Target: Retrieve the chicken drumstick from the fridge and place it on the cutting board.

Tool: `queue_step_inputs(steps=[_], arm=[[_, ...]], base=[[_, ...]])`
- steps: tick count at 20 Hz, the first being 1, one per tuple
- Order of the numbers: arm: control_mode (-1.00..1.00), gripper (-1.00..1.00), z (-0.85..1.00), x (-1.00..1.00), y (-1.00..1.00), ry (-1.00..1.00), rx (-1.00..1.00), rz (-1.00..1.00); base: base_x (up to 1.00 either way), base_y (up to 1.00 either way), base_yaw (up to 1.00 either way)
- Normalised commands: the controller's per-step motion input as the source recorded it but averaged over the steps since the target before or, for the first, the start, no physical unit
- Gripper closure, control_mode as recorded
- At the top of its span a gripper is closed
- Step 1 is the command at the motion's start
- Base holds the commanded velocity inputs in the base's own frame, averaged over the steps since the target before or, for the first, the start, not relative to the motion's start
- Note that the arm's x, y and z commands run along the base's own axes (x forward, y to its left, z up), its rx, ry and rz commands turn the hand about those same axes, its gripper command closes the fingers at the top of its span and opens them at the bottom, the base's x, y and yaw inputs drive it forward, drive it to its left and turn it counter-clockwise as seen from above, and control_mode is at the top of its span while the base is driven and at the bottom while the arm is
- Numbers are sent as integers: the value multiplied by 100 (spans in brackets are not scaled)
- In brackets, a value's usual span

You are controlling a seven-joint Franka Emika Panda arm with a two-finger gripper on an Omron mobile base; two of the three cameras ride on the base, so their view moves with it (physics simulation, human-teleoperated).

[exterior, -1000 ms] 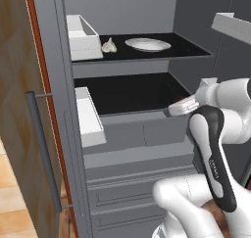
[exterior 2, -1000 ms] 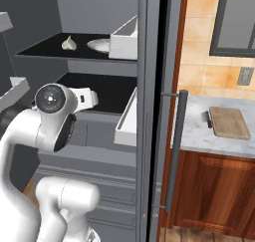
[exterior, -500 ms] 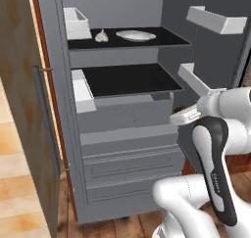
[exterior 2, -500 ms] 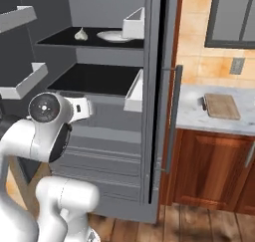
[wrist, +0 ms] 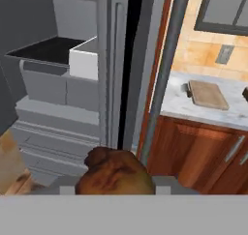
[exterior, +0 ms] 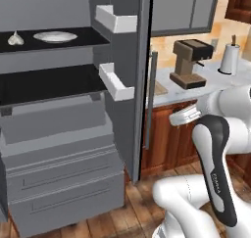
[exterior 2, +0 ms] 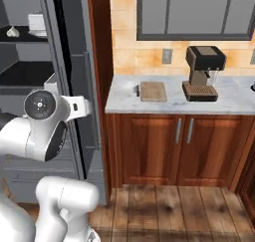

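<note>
We hold chicken drumstick (wrist: 115,173) tight in pincer (wrist: 116,188), out of fridge (exterior: 63,149). Grab part done. Left: carry to cutting board (exterior 2: 152,91) on worktop (exterior 2: 234,102), set down.

Light was even and soft throughout — a rendered look, no clear source. The fridge (exterior: 59,134) interior stayed dim grey, its shelves near black. The counter (exterior 2: 234,99) and tiled wall (exterior 2: 149,52) read brighter, warm. Shadows were faint. Edges looked slightly soft and low-resolution — no glare, no motion blur.
</note>
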Motion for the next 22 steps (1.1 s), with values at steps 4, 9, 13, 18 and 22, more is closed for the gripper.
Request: queue_step_inputs(steps=[4,9,13,18,22], arm=[[100,100,0,0,0,0,0,0],[100,100,0,0,0,0,0,0],[100,100,0,0,0,0,0,0],[100,100,0,0,0,0,0,0],[100,100,0,0,0,0,0,0]], base=[[80,-100,-35],[98,-91,-21],[100,-54,-4],[100,-5,21],[78,49,16]])
